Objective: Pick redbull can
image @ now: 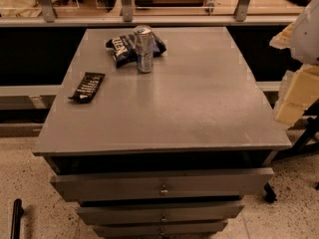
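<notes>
The redbull can [144, 49] stands upright near the far edge of the grey table [189, 103], left of centre. It is slim and silver with blue patches and a shiny top. A dark blue snack bag [124, 46] lies right behind it and to its left, touching or nearly touching it. My gripper [293, 101] shows as cream blocky parts at the right edge of the view, beside the table's right side and well away from the can. It holds nothing that I can see.
A flat black rectangular wrapper [87, 85] lies near the table's left edge. The table is a drawer cabinet with its top drawer [162, 183] slightly out. A railing with metal posts [127, 4] runs behind the table.
</notes>
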{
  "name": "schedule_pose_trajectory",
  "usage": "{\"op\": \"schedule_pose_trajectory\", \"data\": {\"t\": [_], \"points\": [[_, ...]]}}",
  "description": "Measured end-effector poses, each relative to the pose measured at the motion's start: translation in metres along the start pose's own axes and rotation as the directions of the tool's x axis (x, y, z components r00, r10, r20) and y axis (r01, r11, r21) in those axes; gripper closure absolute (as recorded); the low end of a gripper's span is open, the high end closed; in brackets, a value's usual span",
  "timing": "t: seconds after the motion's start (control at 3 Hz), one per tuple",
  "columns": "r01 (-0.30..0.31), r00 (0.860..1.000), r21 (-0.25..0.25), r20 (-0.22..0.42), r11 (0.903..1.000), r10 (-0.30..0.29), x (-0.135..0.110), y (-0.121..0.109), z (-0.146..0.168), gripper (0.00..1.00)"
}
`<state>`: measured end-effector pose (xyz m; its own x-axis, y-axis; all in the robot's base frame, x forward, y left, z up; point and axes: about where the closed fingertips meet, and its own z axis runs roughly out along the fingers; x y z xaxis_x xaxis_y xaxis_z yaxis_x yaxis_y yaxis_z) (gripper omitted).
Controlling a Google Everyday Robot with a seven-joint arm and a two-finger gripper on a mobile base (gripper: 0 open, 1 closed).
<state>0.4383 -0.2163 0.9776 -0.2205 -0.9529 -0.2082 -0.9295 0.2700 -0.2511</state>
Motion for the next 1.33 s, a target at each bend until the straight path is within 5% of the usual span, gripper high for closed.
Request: {"op": "schedule_pose_trajectory", "data": {"t": [0.33,0.67,1.0,1.33], "points": [[0.000,1.000,0.000,0.000,1.0000,0.000,0.000,0.000,0.000,0.00],[-0.035,0.997,0.017,0.074,0.9992,0.034,-0.014,-0.029,0.006,0.00],[-0.054,0.978,0.061,0.204,0.9967,0.041,-0.066,-0.079,0.011,0.00],[-0.082,0.932,0.094,0.360,0.9922,0.043,-0.134,-0.116,0.011,0.00]]}}
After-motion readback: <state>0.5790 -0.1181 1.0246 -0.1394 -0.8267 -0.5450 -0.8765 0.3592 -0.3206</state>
